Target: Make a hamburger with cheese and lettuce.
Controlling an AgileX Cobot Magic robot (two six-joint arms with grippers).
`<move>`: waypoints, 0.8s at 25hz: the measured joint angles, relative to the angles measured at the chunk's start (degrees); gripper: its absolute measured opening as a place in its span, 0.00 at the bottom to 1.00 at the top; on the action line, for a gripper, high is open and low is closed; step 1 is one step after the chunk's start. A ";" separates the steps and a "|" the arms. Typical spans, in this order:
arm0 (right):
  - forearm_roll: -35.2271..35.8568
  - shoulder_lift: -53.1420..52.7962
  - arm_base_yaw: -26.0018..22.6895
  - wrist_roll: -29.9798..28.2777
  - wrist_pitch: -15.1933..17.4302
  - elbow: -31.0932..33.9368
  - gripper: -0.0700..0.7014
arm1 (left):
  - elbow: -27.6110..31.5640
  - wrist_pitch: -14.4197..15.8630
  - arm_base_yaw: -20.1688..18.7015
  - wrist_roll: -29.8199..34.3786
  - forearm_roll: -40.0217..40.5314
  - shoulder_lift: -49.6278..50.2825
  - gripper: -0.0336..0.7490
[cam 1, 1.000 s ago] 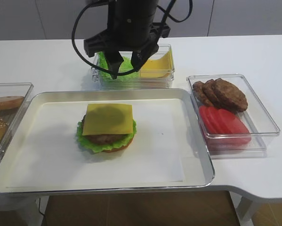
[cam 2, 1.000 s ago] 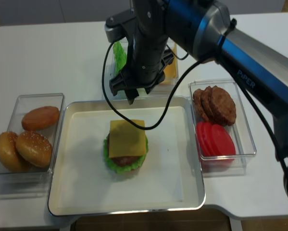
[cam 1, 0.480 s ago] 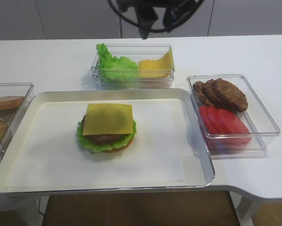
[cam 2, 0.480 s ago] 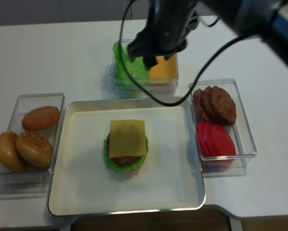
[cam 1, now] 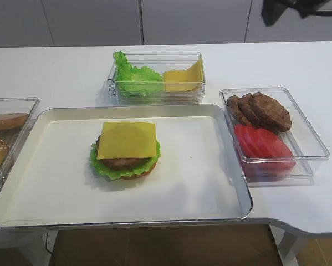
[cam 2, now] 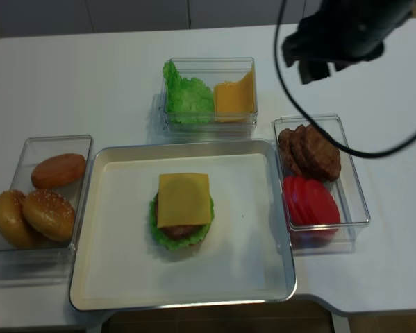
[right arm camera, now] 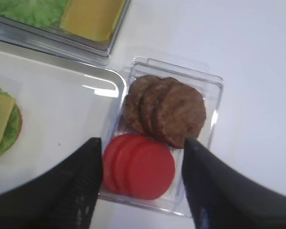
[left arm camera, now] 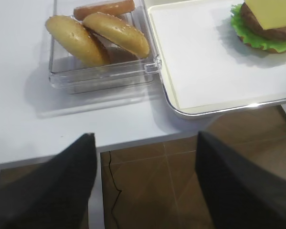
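A white table (cam 1: pixel 55 72) carried the tray (cam 1: pixel 221 166), where the cheese (cam 1: pixel 127 140) was laid on the hamburger (cam 1: pixel 125 163). The right claw (right arm camera: pixel 140 183) was held spread and empty over the red slices (right arm camera: pixel 140 167). The cheese could be shifted by a careless next placement.

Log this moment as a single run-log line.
hamburger: on tray, cheese slice on top, no top bun | right end effector: open, empty, above patty and tomato box | left end effector: open, empty
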 joint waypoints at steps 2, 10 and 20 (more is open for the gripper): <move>-0.39 -3.48 -0.93 0.09 0.03 2.25 0.64 | 0.00 0.00 0.00 0.00 0.00 0.00 0.66; -0.15 -17.22 -1.35 0.57 0.26 13.51 0.64 | 0.00 0.00 0.00 0.00 0.00 0.00 0.66; -0.68 -36.24 -1.35 0.47 0.37 29.05 0.64 | 0.00 0.00 0.00 0.00 0.00 0.00 0.66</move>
